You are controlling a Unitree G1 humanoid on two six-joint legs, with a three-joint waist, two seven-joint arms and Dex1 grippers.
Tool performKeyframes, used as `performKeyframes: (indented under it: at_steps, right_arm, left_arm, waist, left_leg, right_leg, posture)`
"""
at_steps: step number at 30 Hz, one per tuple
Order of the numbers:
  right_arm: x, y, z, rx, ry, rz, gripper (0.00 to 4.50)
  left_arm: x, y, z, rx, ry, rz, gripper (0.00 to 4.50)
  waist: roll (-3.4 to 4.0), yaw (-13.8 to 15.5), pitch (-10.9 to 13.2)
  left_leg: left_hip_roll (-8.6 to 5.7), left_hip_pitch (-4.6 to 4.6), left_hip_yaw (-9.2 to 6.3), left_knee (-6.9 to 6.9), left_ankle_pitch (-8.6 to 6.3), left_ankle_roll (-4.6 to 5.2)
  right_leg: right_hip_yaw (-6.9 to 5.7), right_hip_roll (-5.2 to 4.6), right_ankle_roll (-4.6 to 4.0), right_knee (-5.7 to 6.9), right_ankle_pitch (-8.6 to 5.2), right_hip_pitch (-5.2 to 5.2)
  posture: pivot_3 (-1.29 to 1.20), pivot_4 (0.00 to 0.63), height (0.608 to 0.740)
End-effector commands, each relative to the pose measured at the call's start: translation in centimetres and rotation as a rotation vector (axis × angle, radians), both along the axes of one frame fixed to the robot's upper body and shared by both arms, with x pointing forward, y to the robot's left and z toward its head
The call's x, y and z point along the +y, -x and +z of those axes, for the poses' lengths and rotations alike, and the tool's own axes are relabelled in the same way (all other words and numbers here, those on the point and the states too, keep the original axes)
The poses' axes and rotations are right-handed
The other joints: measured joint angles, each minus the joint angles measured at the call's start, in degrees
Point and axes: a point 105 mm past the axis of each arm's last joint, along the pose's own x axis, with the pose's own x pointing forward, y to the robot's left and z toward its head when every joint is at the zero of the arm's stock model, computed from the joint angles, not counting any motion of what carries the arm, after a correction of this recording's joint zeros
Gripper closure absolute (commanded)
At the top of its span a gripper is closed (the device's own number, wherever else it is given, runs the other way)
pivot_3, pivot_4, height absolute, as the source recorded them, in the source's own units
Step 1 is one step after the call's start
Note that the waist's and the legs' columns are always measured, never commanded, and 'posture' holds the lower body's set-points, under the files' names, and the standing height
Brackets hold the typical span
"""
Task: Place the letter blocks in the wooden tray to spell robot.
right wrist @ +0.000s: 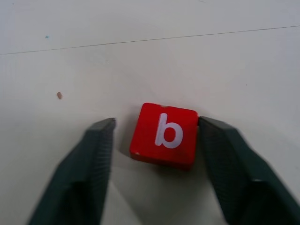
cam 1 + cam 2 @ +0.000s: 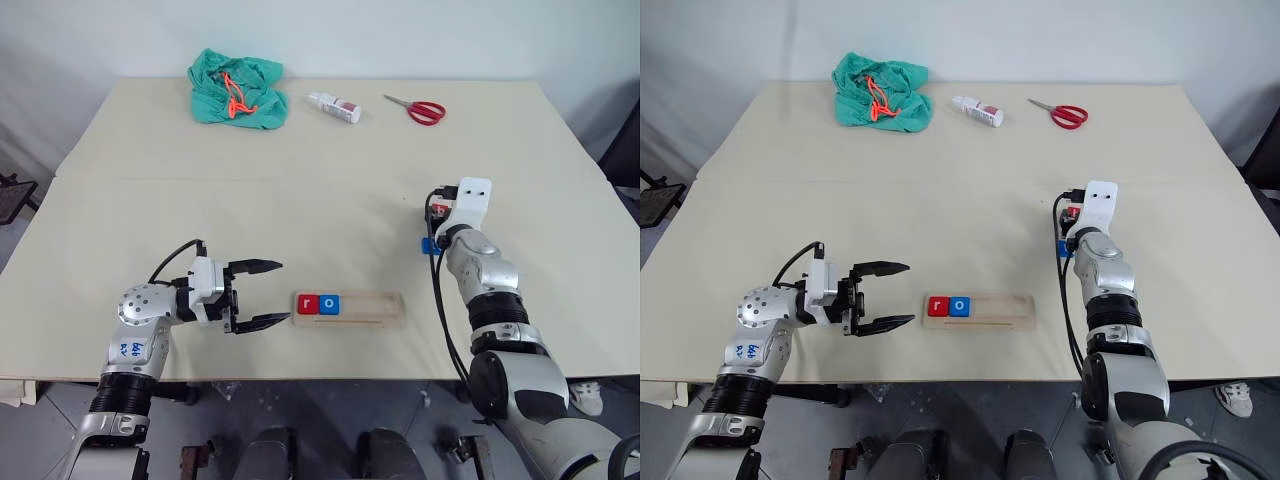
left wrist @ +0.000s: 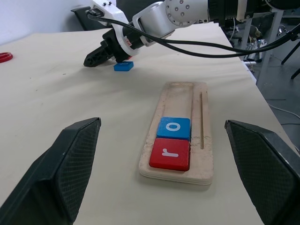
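Wooden tray point(image 2: 385, 306) lies just ahead of the left gripper point(image 2: 262, 294), which hangs spread and empty, likely waiting. The tray holds red r point(image 3: 170, 153) and blue o point(image 3: 174, 128) at its near end, with slots free for b next. Right gripper point(image 1: 154, 140) brackets the red b block point(image 1: 164, 133): one finger touches it, the other is apart, so not yet clamped. A blue block point(image 3: 123, 66) sits just beside that gripper.

The left gripper point(image 2: 268, 294) sits at the lower left of the frame, lying level, its two black fingers spread wide apart. The right gripper point(image 1: 154, 140) is at the middle right, reaching forward, fingers partly apart.
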Motion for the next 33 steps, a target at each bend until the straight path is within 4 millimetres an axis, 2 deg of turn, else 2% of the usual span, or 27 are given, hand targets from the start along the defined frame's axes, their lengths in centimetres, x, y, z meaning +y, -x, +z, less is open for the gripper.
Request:
performKeyframes:
  at_steps: [1,6,12,14,17,21,27,30,33]
  right_arm:
    - [-0.2,0.3,0.3,-0.022,0.023,0.009,3.04]
    - [0.5,1.2,3.5,-0.116,0.054,0.119,3.03]
    - [1.1,3.7,5.0,-0.135,0.086,0.214,3.03]
    - [0.9,5.2,5.5,-0.139,0.096,0.241,3.03]
    - [0.6,8.6,6.0,-0.133,0.112,0.284,3.03]
    - [0.1,13.8,5.1,-0.073,0.127,0.307,3.03]
    - [-0.2,16.7,3.9,0.008,0.118,0.283,3.03]
    - [-0.5,19.7,0.0,0.158,0.098,0.251,3.03]
    - [-0.4,20.6,-1.6,0.21,0.076,0.225,3.03]
  left_arm:
    - [0.2,0.3,0.9,-0.036,0.014,-0.011,0.0]
    - [-0.1,0.6,0.7,-0.023,0.016,-0.04,0.0]
    - [-0.1,1.0,0.5,-0.008,0.013,-0.067,0.0]
    - [0.1,1.2,0.3,0.0,0.008,-0.074,0.0]
    - [0.5,1.5,0.0,0.01,0.002,-0.086,0.0]
    - [1.1,1.6,-0.3,0.021,-0.011,-0.092,0.0]
    - [1.4,1.5,-0.3,0.024,-0.012,-0.083,0.0]
    - [1.3,1.5,-0.4,0.033,-0.012,-0.095,0.0]
    - [1.1,1.6,-0.3,0.033,-0.01,-0.107,0.0]
  waist:
    - [0.0,0.0,0.0]
    - [0.01,0.1,0.0]
    - [0.02,0.3,0.0]
    - [0.02,0.4,0.0]
    - [0.02,0.8,0.0]
    - [0.03,1.8,0.0]
    - [0.03,1.9,0.0]
    - [0.02,2.4,0.0]
    - [0.05,2.7,0.0]
  left_leg:
    - [0.0,0.0,0.0,0.0,0.0,0.0]
    - [0.0,-0.01,0.0,-0.01,0.0,0.0]
    - [0.0,-0.03,-0.01,-0.02,0.0,0.0]
    - [0.0,-0.03,-0.01,-0.02,0.0,0.0]
    - [-0.01,-0.06,-0.07,-0.06,0.0,0.0]
    - [-0.01,-0.15,-0.02,-0.1,0.0,0.0]
    - [0.01,-0.06,0.1,-0.01,0.01,0.02]
    - [0.01,-0.06,0.05,-0.08,0.01,0.02]
    - [-0.07,-0.1,-0.04,-0.13,-0.03,-0.01]
  right_leg:
    - [0.0,0.0,0.0,0.0,0.0,0.0]
    - [0.01,0.0,0.0,0.0,0.0,-0.02]
    - [0.01,0.0,0.0,-0.02,0.0,-0.03]
    - [0.01,0.0,0.0,-0.01,0.0,-0.03]
    - [0.0,0.0,0.0,-0.02,0.0,-0.03]
    - [0.0,0.01,0.0,-0.4,0.0,0.01]
    - [0.09,0.03,0.0,-0.49,0.0,0.14]
    - [0.07,0.03,0.0,-0.49,0.0,0.13]
    - [0.07,0.02,0.0,-0.44,0.0,0.11]
  posture:
    - [0.0,0.15,0.74]
    - [0.0,0.15,0.74]
    - [0.0,0.15,0.74]
    - [0.0,0.15,0.74]
    - [0.0,0.15,0.74]
    - [0.0,0.15,0.74]
    - [0.0,0.15,0.74]
    - [0.0,0.15,0.74]
    - [0.0,0.15,0.74]
